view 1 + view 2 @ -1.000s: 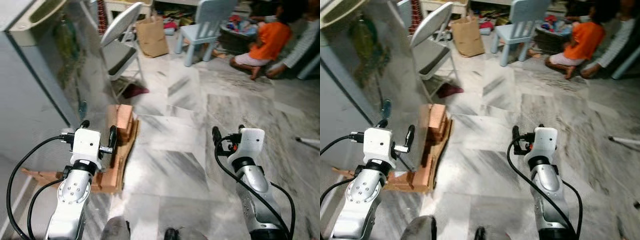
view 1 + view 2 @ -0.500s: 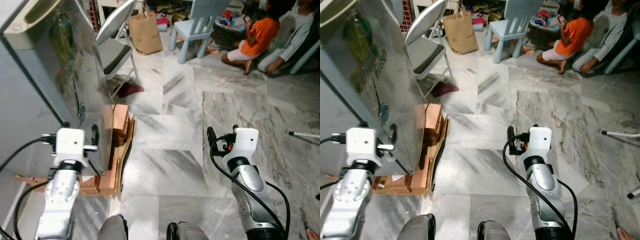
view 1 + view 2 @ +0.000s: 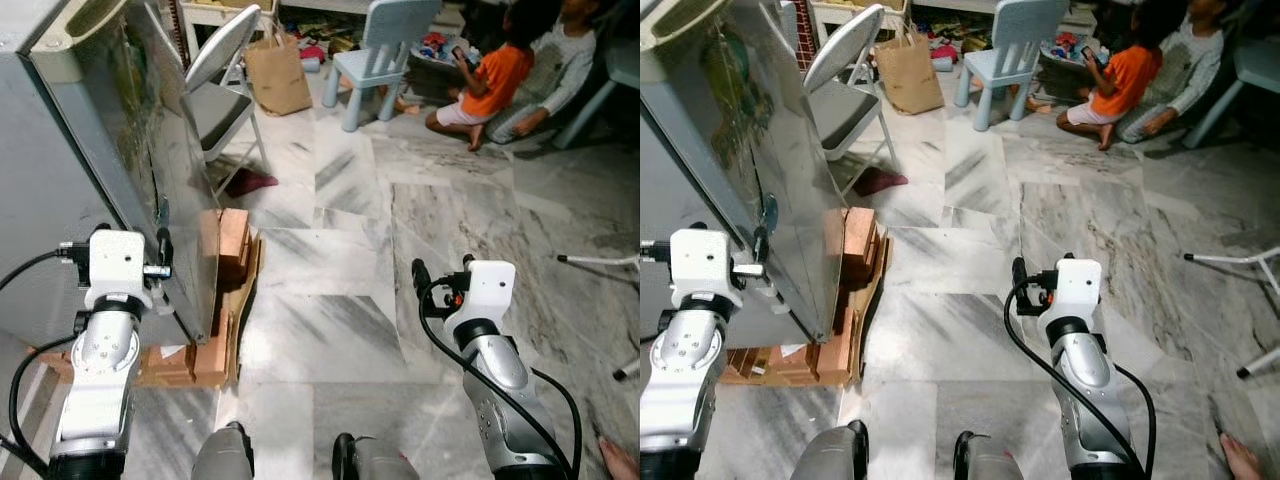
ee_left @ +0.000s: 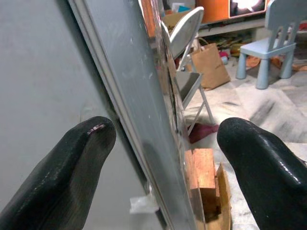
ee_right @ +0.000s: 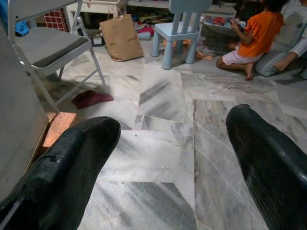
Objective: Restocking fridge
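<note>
The fridge (image 3: 40, 190) stands at my left, a grey side panel with a shiny steel door (image 3: 140, 150) facing the room. My left gripper (image 3: 130, 243) is open at the door's free edge; in the left wrist view the door edge (image 4: 144, 120) runs between the two fingers (image 4: 81, 148), apart from both. I cannot tell whether the door is ajar. My right gripper (image 3: 443, 270) is open and holds nothing, held out over the marble floor (image 5: 158, 158).
Wooden blocks and a pallet (image 3: 232, 250) prop the fridge base. A grey folding chair (image 3: 225, 70), a brown paper bag (image 3: 275, 75) and a blue child's chair (image 3: 385, 45) stand beyond. Two people (image 3: 490, 75) sit on the floor far right. White stand legs (image 3: 600, 260) lie at right.
The camera has pulled back and shifted. My left gripper moved from in front of the wooden blocks up to the fridge door's edge, which now sits between its fingers. The right arm moved about as far.
</note>
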